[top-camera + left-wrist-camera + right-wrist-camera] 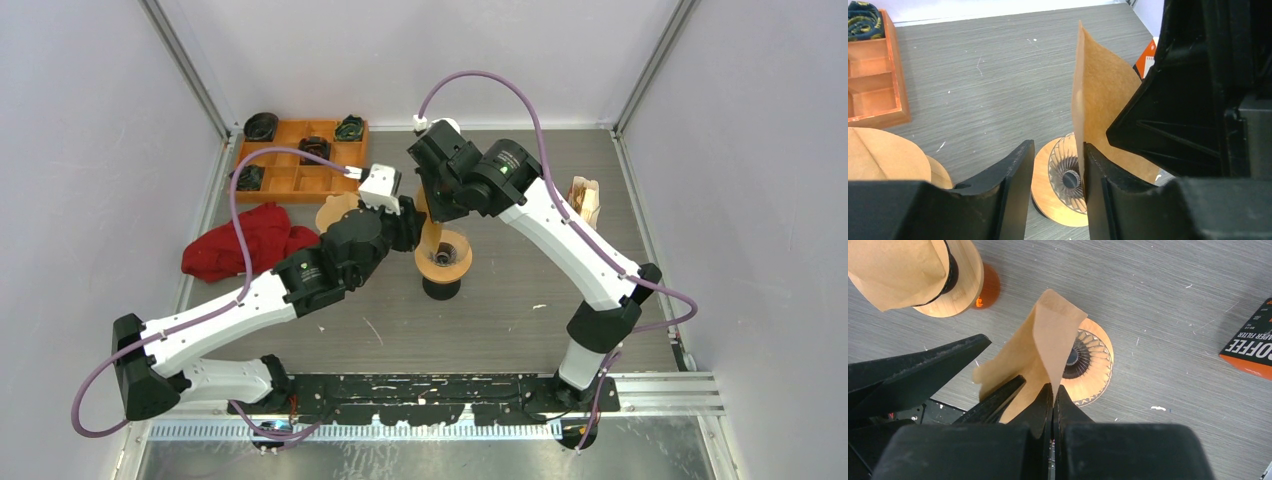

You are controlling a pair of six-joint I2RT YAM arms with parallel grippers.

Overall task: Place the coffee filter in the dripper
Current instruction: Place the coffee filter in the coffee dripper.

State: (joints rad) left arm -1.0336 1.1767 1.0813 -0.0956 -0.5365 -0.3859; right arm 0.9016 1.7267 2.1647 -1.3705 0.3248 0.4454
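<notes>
Above the grey wood-grain table (520, 300), our right gripper (1053, 390) is pinched tight on the upper edge of the coffee filter (1048, 335), a flat-folded sheet of matte brown paper. The paper hangs directly over the dripper (1095, 362). It stands nearly upright, its long axis running from the closed jaws down toward the cone, and it is not seated yet.

We bring the left gripper (1058, 147) in from the left side at the same height. Its jaws stand part-way apart and hold nothing. The paper's near edge lies against the inner face of one finger, and the dripper shows through the gap. The right arm carries the load, while the left is placed, we judge, to catch a ply and spread the fold into a cone.

The dripper is a ribbed clear funnel set in a round wooden collar on a dark base. A round wooden stand (960, 285) with more tan paper sits just beside it. A coffee filter box (1250, 345), an orange tray (300, 165) and a red cloth (245, 245) lie further off.
</notes>
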